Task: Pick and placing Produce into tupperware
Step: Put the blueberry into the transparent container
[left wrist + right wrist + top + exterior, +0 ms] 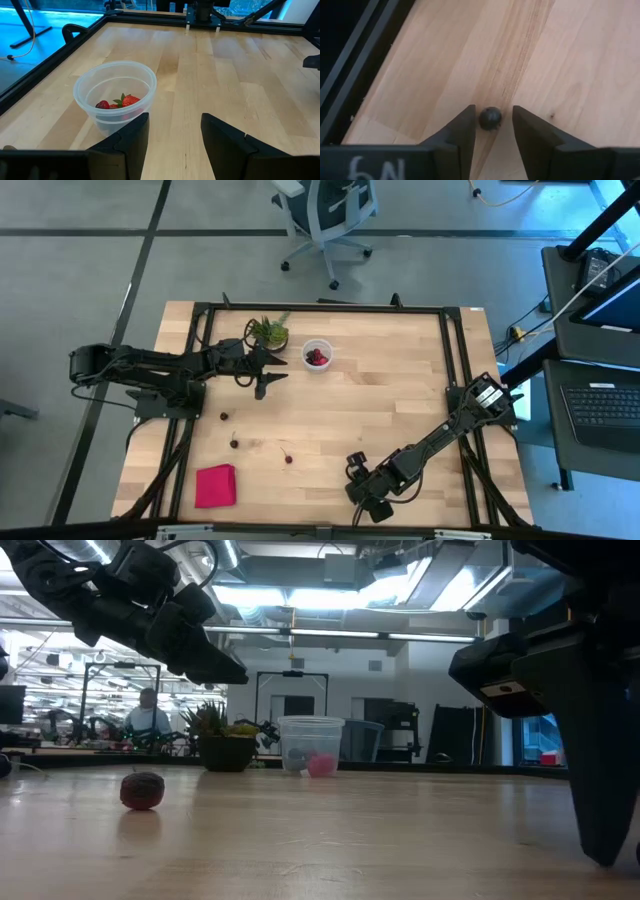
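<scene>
Right pincer [493, 112]: hung low over the near right part of the light wooden surface [380, 400], close to its front edge; showed fingers apart, one to each side of a small dark round fruit [490, 118]; not clamped on it.
Small dark round fruit: lay on the wood between the two right fingertips, closer to one of them; could not tell whether it touched that one.
Left pincer [175, 120]: hovered above the far left part of the surface, just beside the small round clear plastic container [84, 95]; showed fingers spread, with nothing between them.
Small round clear plastic container: stood upright near the far edge, about midway across; held a few red fruits [129, 101] at the bottom, one bright red with green leaves, one darker red beside it.
Loose dark red fruits: lay scattered on the near left part of the surface at three spots [222, 416], [235, 443], [289, 458], well apart from the container; the last two showed thin stems.
Spiky green potted plant [268, 332]: stood at the far edge, just left of the container and apart from it.
Flat pink-red square cloth [215, 485]: lay in the near left corner of the surface, apart from the fruits.
Room beyond: showed a grey office chair [325, 220] on the floor past the far edge, an open laptop [605, 405] on a desk to the right, and a seated person [148, 715] far off in the low view.
</scene>
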Controlling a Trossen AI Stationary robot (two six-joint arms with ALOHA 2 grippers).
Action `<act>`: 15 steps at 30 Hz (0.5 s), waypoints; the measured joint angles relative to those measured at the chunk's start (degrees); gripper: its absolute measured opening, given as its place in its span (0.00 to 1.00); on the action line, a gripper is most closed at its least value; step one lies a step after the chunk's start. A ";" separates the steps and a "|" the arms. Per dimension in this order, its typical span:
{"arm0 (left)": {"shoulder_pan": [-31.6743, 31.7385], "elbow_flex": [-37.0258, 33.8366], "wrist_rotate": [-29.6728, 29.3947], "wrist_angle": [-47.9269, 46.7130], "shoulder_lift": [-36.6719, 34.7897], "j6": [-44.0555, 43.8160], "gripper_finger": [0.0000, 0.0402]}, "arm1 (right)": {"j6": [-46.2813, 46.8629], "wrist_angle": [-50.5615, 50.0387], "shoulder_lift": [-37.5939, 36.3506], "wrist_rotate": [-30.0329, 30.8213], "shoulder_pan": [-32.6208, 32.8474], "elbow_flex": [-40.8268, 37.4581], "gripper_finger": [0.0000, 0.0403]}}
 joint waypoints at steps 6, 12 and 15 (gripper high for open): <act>0.00 0.00 -0.02 0.00 0.00 0.00 0.43 | 0.20 0.02 0.00 -0.11 0.00 0.00 0.22; -0.02 0.01 0.00 0.00 0.00 0.02 0.43 | 0.24 0.07 0.00 -0.13 0.02 0.00 0.13; 0.00 0.00 0.00 0.00 0.00 0.02 0.43 | 0.24 0.07 -0.02 -0.15 0.02 0.00 0.12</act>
